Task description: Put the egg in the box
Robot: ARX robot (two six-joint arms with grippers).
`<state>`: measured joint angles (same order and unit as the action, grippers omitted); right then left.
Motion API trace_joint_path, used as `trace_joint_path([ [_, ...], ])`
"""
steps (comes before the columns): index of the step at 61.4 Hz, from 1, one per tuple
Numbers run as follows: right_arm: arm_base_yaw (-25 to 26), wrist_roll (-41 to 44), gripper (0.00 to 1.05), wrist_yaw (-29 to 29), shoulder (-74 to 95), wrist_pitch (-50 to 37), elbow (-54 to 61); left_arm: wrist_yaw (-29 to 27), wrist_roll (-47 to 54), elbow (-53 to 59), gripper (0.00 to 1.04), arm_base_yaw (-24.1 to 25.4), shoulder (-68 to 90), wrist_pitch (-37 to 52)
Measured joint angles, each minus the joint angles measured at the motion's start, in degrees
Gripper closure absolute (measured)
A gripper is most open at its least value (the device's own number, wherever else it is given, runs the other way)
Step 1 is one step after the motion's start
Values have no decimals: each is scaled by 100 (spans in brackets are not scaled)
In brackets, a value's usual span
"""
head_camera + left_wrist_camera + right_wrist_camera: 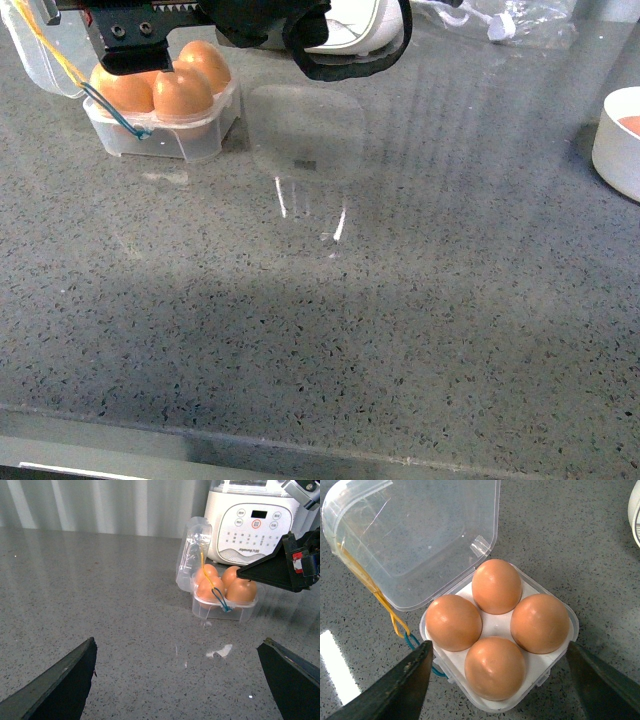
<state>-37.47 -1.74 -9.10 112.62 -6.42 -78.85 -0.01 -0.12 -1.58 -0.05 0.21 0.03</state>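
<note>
Egg (pixel 494 667) in box (pixel 542 671) beneath right tool (pixel 498 650)

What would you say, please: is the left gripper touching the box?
Apart. The left wrist view shows bare countertop between the open left gripper and the box.

All three views share the box (pixel 546 672): right wrist close overhead, left wrist farther, sideways

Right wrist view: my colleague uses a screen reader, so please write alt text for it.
Four brown eggs fill every cup of the clear plastic box, its hinged lid standing open. The right hand's two dark fingers sit apart, one at each side of the box, holding nothing.
</note>
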Motion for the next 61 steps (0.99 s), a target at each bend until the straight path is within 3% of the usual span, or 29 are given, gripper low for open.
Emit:
trace_joint_path([
  [7,55,-15,5,9,-9,-4,2,0,0,0,7,0,0,0],
  [23,356,-50,7,271,-448,-315,472,0,0,0,7,0,0,0],
  [32,992,-190,7,608,-1106,-656,1335,0,0,0,7,0,0,0],
  [52,2581,-363,7,282,-3062,-1480,3442,0,0,0,7,0,0,0],
  [53,2603,-337,8,372,-3095,-1580,3536,0,0,0,7,0,0,0],
  [55,2743,-149,17,1150,-3303,-2673,4197,0,0,0,7,0,0,0],
  [57,2868,-61,23,1464,-3449,-3346,4649,7,0,0,7,0,0,0],
  [61,3204,50,37,1362,-4019,-4074,5563,-15,0,0,7,0,0,0],
])
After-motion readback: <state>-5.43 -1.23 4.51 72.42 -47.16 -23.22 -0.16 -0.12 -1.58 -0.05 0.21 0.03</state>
